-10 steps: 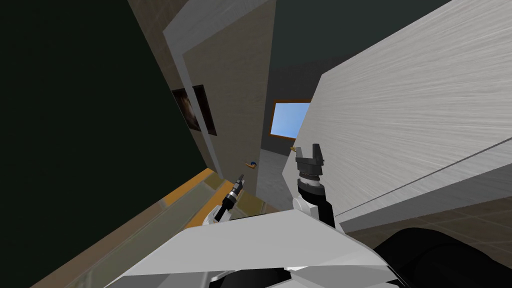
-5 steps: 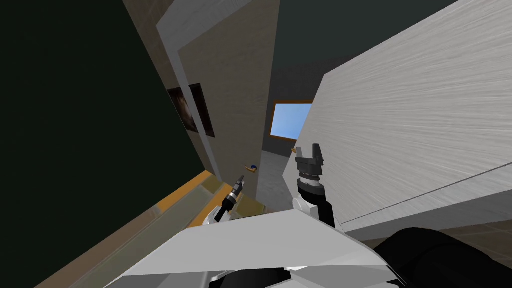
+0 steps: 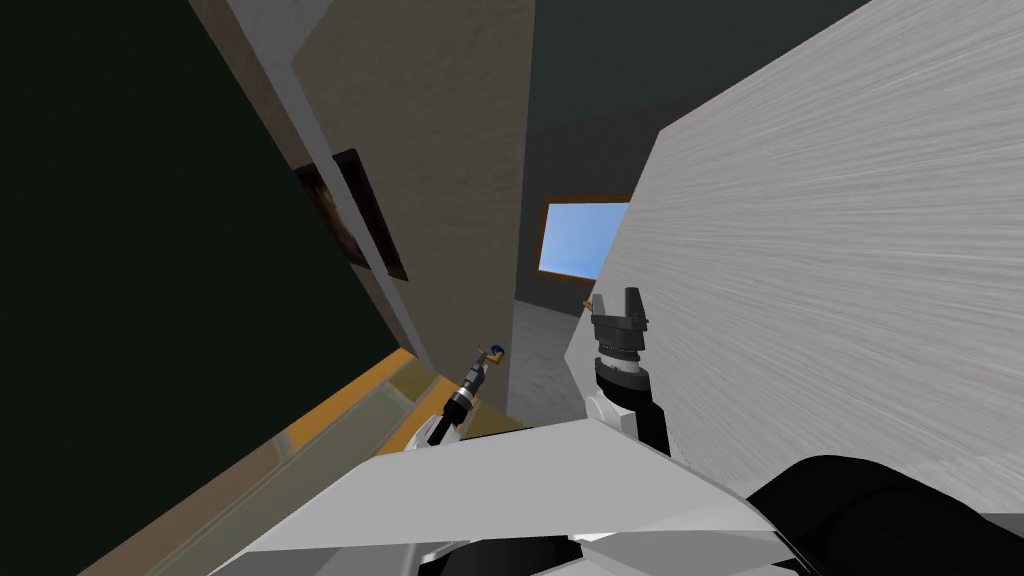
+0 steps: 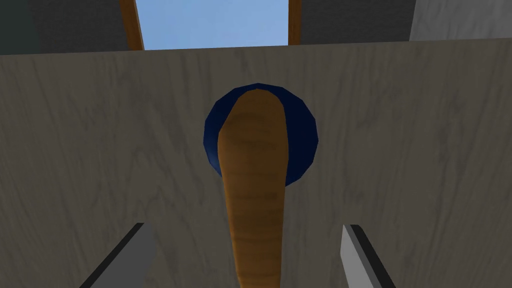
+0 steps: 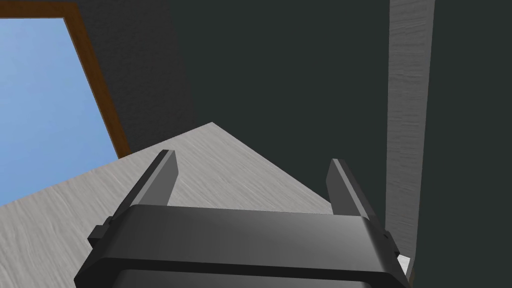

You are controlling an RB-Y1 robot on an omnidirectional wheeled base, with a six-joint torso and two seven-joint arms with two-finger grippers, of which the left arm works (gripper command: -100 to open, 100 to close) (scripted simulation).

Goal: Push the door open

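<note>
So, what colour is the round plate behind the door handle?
The plate is dark blue; the left wrist view shows it best.

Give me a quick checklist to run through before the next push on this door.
1. Left gripper lined up with the brown handle: ok, the handle runs between its open jaws.
2. Contact with the beige door: cannot tell.
3. Door ajar: ok, the window shows through the gap.
4. Right gripper away from the door: ok, jaws open, beside the other, grey door.
5. Way beyond the gap free: cannot tell.
</note>
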